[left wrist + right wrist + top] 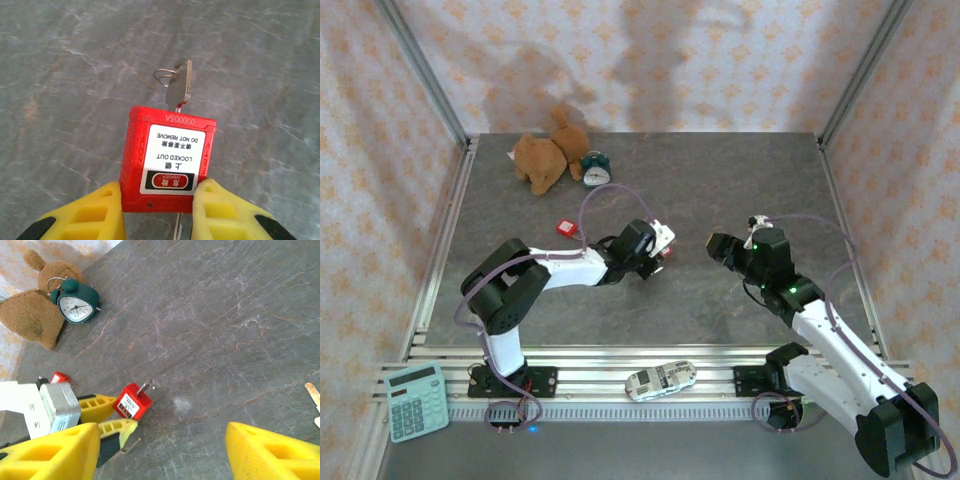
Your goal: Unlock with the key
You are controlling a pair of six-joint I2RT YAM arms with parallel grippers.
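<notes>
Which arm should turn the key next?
Probably the right. The left fingers are busy gripping the red padlock, and the key sticks out of its far end. The right fingers are open, empty and nearby.

– Spotted any writing?
– Yes, on the lock (170, 160). Read "000005A" stamped along the red edge above its label (172, 159), upside down from the left wrist.
– And on the white label itself?
– Made out "DO NOT REMOVE", then "LOCKED OUT", each followed by a line of Chinese characters, all inverted too. Saw "DANGER" with two more characters in a red oval on the black band at the label's end.
– Checked the raised letters down the lock's sides?
– Too faint to read.
– Tried the clock (75, 305) dial?
– Numerals too small to tell.
– Looked at the calculator (417, 400)?
– Keys blurred; read nothing there.
</notes>
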